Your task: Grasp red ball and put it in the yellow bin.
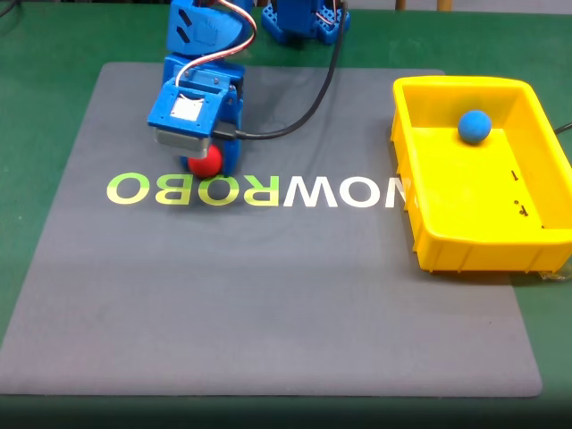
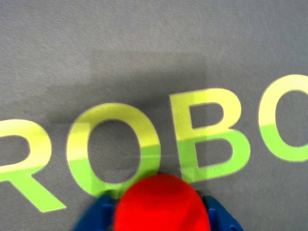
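Fixed view, upper left of frame: blue plastic end effector (image 1: 211, 163) pointed down at the grey mat (image 1: 268, 295), pinching the small matte red ball (image 1: 206, 161) just above the printed yellow-green and white "ROBO" lettering (image 1: 192, 189). Whether the ball touches the mat cannot be told. Wrist view, bottom centre: red ball (image 2: 162, 202) sits between two blue fingertips (image 2: 96, 219), one pressed on each side, lettering directly beyond it. Black cable (image 1: 304, 107) loops from the arm toward the top of frame. Right side of fixed view: bright yellow rectangular plastic bin (image 1: 420, 214) on the mat's edge, well apart from the end effector, holding a small blue ball (image 1: 475, 126) near its far wall. Green desk (image 1: 54, 54) surrounds the mat.
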Controlling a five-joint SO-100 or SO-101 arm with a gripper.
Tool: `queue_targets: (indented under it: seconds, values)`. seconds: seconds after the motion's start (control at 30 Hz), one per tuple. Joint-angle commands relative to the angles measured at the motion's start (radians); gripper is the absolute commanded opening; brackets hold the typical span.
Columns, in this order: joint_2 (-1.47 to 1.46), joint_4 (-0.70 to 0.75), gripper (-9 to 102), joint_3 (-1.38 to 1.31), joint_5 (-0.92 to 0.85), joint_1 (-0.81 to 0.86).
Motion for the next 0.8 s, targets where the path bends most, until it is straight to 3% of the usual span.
queue_targets:
  seconds: [0.0,0.47,0.77]
  values:
    - [0.009,-0.021,3,-0.072,-0.005,-0.002]
    - [0.009,-0.026,0,-0.075,0.003,-0.006]
    - [0.236,-0.018,0,-0.075,0.026,-0.018]
